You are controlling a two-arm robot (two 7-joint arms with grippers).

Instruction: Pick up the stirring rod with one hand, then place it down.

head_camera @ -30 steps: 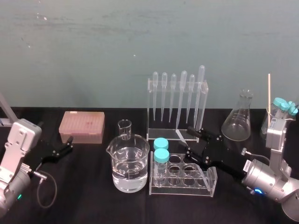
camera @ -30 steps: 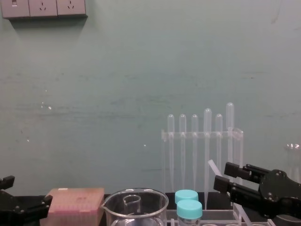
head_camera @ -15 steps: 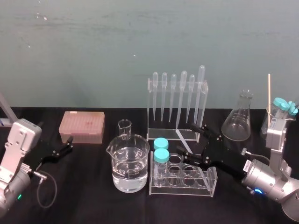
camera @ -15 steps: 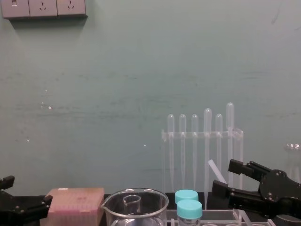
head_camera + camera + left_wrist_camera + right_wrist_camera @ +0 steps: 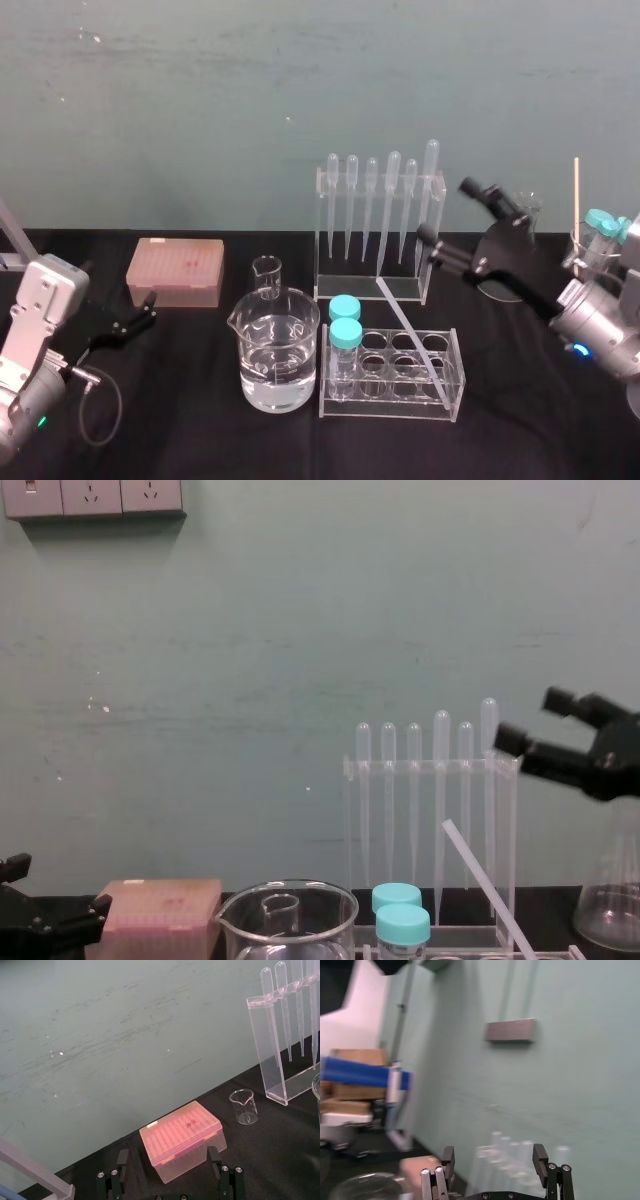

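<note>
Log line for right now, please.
right gripper: open, empty, aloft | stirring rod: slanted across tube rack | left gripper: parked, open

Stirring rod [image 5: 410, 333] whitish, translucent; vial caps [image 5: 345, 333] teal; tip box [image 5: 176, 270] pink; right tool [image 5: 446, 210] black; wall [image 5: 200, 100] green.

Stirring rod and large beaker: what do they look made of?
Stirring rod: translucent whitish, matte, uniform thickness; frosted glass or plastic, cannot tell which. It leans across the test-tube rack, free of the open right gripper above. Large beaker: clear and glossy with a pour spout, clear liquid visible through the wall; likely glass.
</note>
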